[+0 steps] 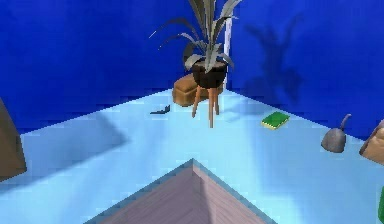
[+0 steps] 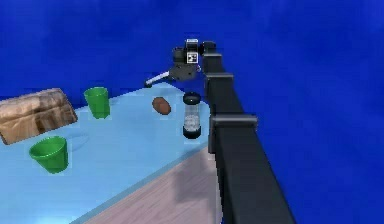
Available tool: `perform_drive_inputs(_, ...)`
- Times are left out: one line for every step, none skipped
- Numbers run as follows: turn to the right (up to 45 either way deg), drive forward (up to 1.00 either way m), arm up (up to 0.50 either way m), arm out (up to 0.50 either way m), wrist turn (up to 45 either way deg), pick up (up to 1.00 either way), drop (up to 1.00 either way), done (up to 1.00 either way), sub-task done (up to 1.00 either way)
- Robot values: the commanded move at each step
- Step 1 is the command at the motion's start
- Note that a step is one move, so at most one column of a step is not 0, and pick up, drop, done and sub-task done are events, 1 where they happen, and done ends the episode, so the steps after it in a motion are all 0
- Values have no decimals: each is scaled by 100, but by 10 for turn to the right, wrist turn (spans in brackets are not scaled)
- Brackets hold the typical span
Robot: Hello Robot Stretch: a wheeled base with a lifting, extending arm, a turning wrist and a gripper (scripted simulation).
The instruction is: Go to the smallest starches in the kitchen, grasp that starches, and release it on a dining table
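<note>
1. Spreading through both views, a smooth pale-blue worktop (image 1: 90,150) with a sharp corner meets deep blue walls. Below the corner lies a floor (image 1: 190,200) of pinkish planks.
2. A dark, matt, square-sectioned arm (image 2: 238,150) rises from the arm side view's bottom edge, with two small white marked squares at its far end.
3. In the forward view a potted plant (image 1: 210,35) with long grey-green strap leaves sits in a dark round pot on a splay-legged wooden stand (image 1: 205,100). A brown boxy thing (image 1: 185,92) stands just beside the stand.
4. A brown loaf-shaped block (image 2: 35,115) with a rough, ridged surface lies on the worktop at the arm side view's left edge.
5. Two tapered green cups stand near the block: the far cup (image 2: 96,101) just to its right, the near cup (image 2: 48,153) below it in the picture. What they contain cannot be made out.
6. A small cylindrical jar (image 2: 191,115) with a dark cap and a pale body stands just left of the arm.
7. Well apart on the forward view's worktop are a flat green-topped sponge (image 1: 275,120), a grey bell-shaped thing (image 1: 336,138) with a thin handle, and a small dark thing (image 1: 160,109).
8. A brown oval lump (image 2: 161,104), potato-like in shape and colour, lies on the worktop between the far cup and the jar.
9. The hand (image 2: 158,78), a dark body with two thin fingers pointing to the arm side view's left, shows just above the lump in the picture. Whether it is over the lump or touching it, and whether it is grasping anything, I cannot tell.
</note>
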Motion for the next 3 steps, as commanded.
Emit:
perform_drive_inputs(0,0,-12,0,0,0,0,0,0)
perform_drive_inputs(0,0,0,0,0,100,0,0,0)
perform_drive_inputs(0,0,10,0,0,0,0,0,0)
